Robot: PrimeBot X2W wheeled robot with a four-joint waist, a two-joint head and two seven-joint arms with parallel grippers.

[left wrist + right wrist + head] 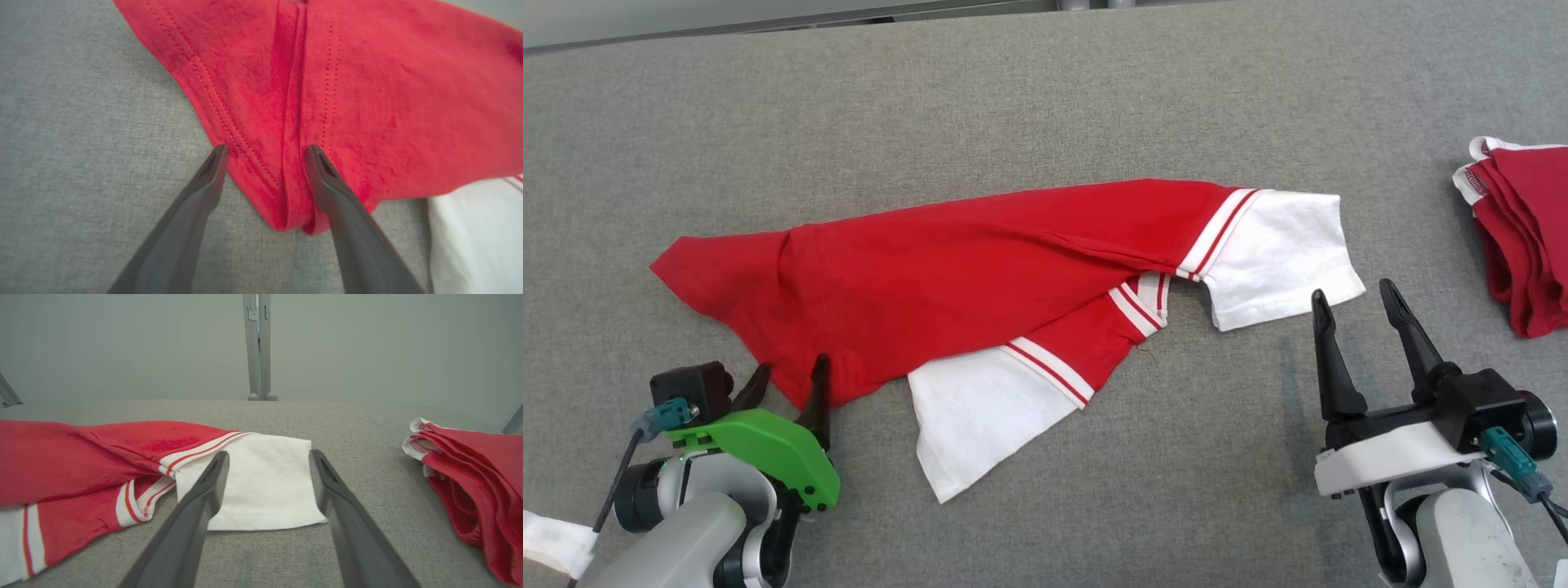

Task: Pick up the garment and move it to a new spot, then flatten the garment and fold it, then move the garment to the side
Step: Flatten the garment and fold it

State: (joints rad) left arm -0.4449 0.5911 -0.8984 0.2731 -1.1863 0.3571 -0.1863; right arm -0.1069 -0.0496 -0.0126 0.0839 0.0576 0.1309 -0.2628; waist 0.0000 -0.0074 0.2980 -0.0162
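Observation:
The garment [980, 278] is a red shirt with white sleeves and red-and-white striped bands, lying crumpled lengthwise across the grey table [1045, 106]. My left gripper [792, 374] is open at the lower left, at the shirt's near red hem. In the left wrist view the left gripper [266, 151] straddles a folded hem corner of the garment [367, 102], fingers apart on either side. My right gripper [1354, 292] stands open just short of the right white sleeve [1282, 253]. The right wrist view shows the right gripper [268, 455] with that sleeve [265, 490] lying beyond and between its fingers, untouched.
A second red garment [1523, 237], folded in a pile, lies at the table's right edge, also seen as a pile [470, 477] to the right of my right gripper. A metal post [258, 347] stands behind the table's far edge against a pale wall.

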